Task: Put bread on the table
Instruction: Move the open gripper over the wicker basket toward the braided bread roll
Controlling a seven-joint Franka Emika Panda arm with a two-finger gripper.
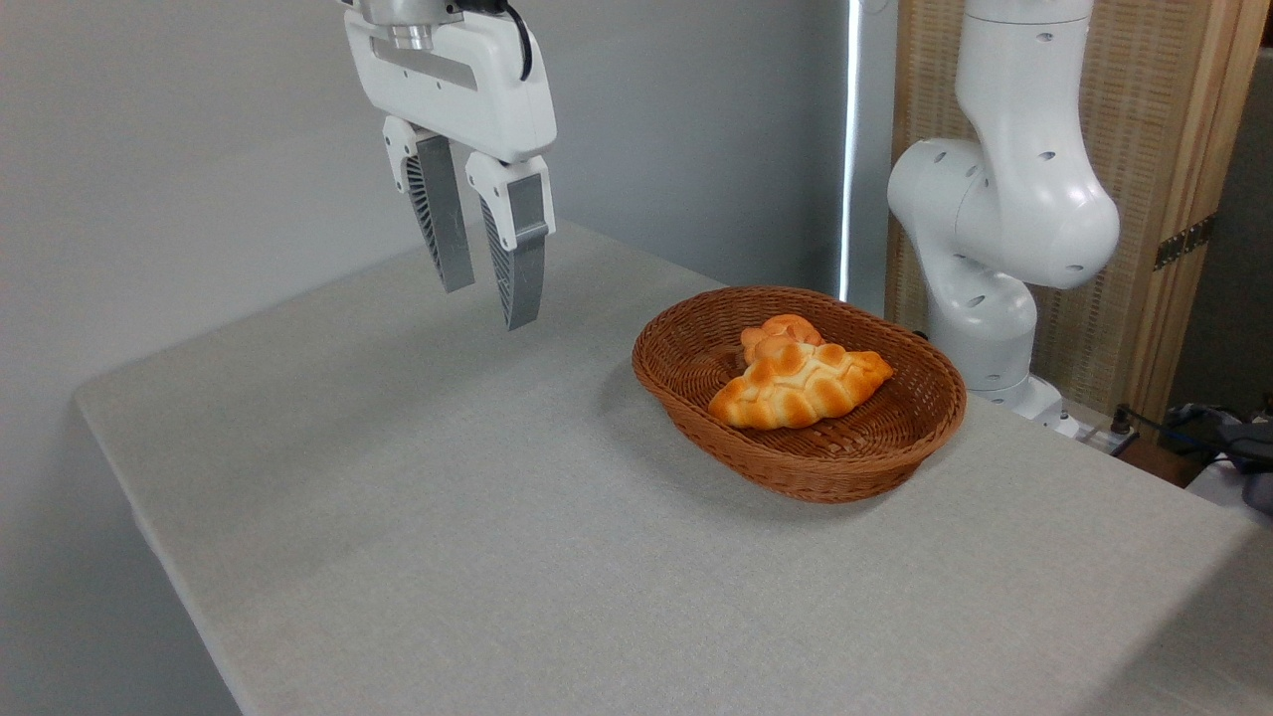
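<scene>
The golden-orange braided loaf of bread [801,388], in the brown wicker basket [686,403], looks light and glossy; grasp across its middle; white gripper [489,298] hangs spread, empty

Robotics lab: white robot arm [1004,199] mounted right of the gripper [487,303], beside cloth-covered table [448,517]; plain grey wall behind.

The small bun [779,335] sits behind the bread [802,388], which hides its lower front. The basket [796,467] near wall covers the bread's underside. The arm [1004,199] runs off the top edge, as does the gripper [491,298] mount. Dark objects [1218,433] at the right edge are cut off, perhaps cables.
</scene>
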